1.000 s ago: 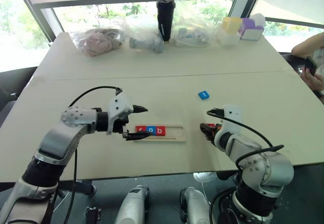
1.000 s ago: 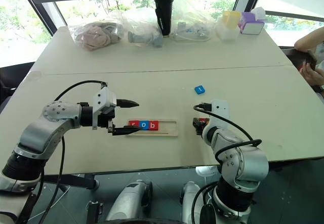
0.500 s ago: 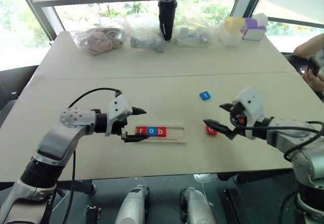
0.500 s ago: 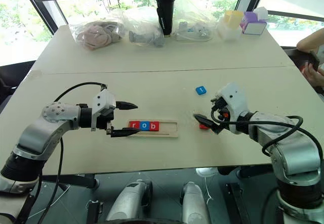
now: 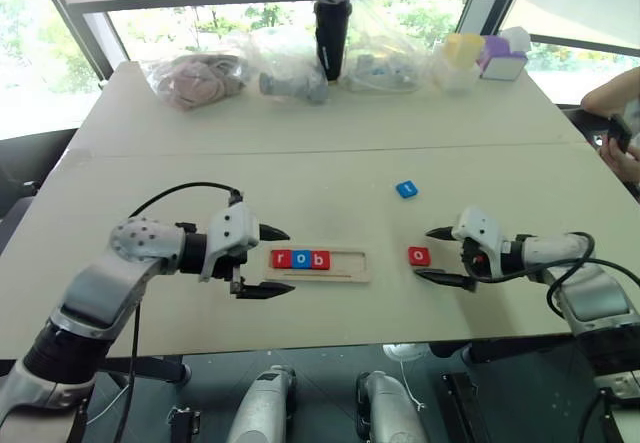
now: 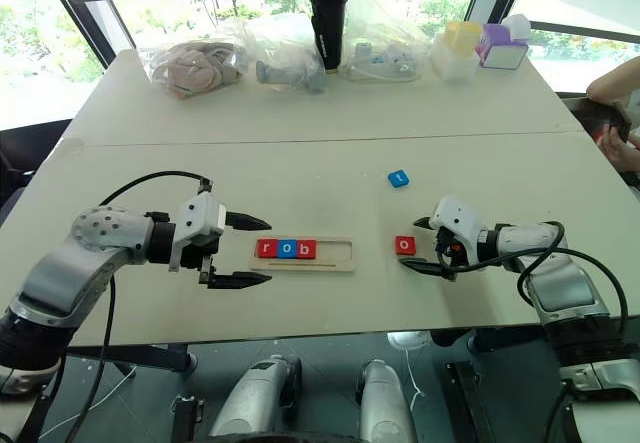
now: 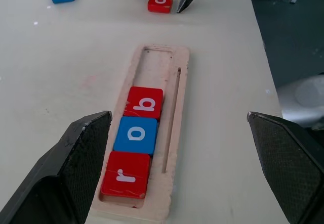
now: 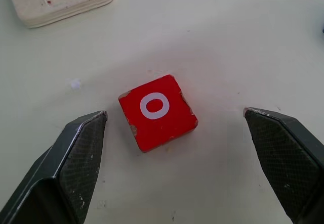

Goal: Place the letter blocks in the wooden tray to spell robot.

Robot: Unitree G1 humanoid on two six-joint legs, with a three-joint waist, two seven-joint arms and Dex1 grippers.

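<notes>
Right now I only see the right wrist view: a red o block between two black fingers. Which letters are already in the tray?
Observer: The wooden tray holds three letter blocks: red r, blue o, red b.
Operator: Any block left over?
Observer: A blue t block lies on the table, farther from the robot than your red o block.
Operator: And the other arm?
Observer: The left gripper is open at the tray's r end, holding nothing.
</notes>
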